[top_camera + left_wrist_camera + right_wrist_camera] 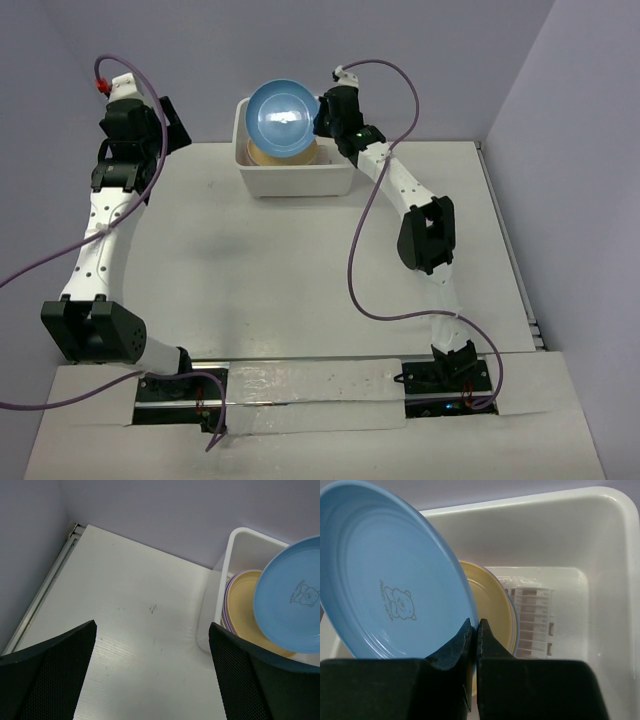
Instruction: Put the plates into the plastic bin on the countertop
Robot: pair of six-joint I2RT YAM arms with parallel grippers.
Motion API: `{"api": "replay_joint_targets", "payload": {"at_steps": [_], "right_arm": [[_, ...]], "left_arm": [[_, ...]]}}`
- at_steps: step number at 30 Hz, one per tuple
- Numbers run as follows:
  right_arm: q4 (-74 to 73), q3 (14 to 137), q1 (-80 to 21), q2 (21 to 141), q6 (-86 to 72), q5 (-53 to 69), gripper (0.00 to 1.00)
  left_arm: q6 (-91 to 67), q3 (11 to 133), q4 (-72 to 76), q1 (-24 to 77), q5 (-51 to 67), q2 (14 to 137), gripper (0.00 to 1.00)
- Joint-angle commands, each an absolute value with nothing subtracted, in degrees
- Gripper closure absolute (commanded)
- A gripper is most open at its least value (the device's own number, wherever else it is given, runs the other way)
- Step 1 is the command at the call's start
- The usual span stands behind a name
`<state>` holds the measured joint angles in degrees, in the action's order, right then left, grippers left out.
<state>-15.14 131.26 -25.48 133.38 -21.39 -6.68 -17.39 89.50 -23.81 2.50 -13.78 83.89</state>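
Right claw (475,627) pinches the blue plate (390,580) above the bin (600,555); level it over the stack (492,605), then release. Left claw (152,627) is open.

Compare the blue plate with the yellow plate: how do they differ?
The blue plate hangs tilted, its rim pinched by the right gripper; the yellow plate lies low in the plastic bin, ungripped. Colours differ: blue against yellow. Both are round and shallow.

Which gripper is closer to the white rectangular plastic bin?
Right. The right gripper hangs over the white plastic bin, pinching a round blue plastic plate; the left gripper sits open off the bin's left side.
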Motion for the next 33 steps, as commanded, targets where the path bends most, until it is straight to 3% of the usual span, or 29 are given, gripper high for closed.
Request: {"api": "replay_joint_targets", "payload": {"at_steps": [1,4,6,10,12,23,27,33], "right_arm": [[-11.1,133.4,-25.9,133.8,-23.3,-6.5,1.0],[-11.2,133.2,-26.2,134.1,-24.0,-6.5,0.98],[-11.1,133.1,-26.2,134.2,-24.3,-5.4,0.77],[-11.3,134.3,-26.4,134.1,-24.9,-1.1,0.11],[-11.4,134.7,-26.9,133.6,-24.5,-0.3,0.02],[-12.4,130.1,-28.1,116.7,-14.7,0.2,0.0],[-18.4,120.8,-23.6,106.5,-11.7,-1.9,0.0],[-18.7,96.2,-12.6,93.1,-6.2,-4.4,0.0]], "left_arm": [[-17.0,89.0,-23.5,2.1,-14.9,81.8,0.01],[-17.3,89.0,-23.8,2.0,-14.5,81.8,0.01],[-17.4,88.9,-23.8,2.0,-14.1,81.6,0.01],[-17.6,88.3,-23.7,1.9,-13.5,81.3,0.01],[-17.8,88.1,-23.6,1.8,-12.8,81.2,0.01],[-17.3,94.4,-27.7,1.0,-5.6,88.1,0.01],[-12.7,97.0,-30.3,0.9,-2.0,92.5,0.01],[-11.8,98.4,-30.0,0.4,-0.7,95.9,0.01]]}}
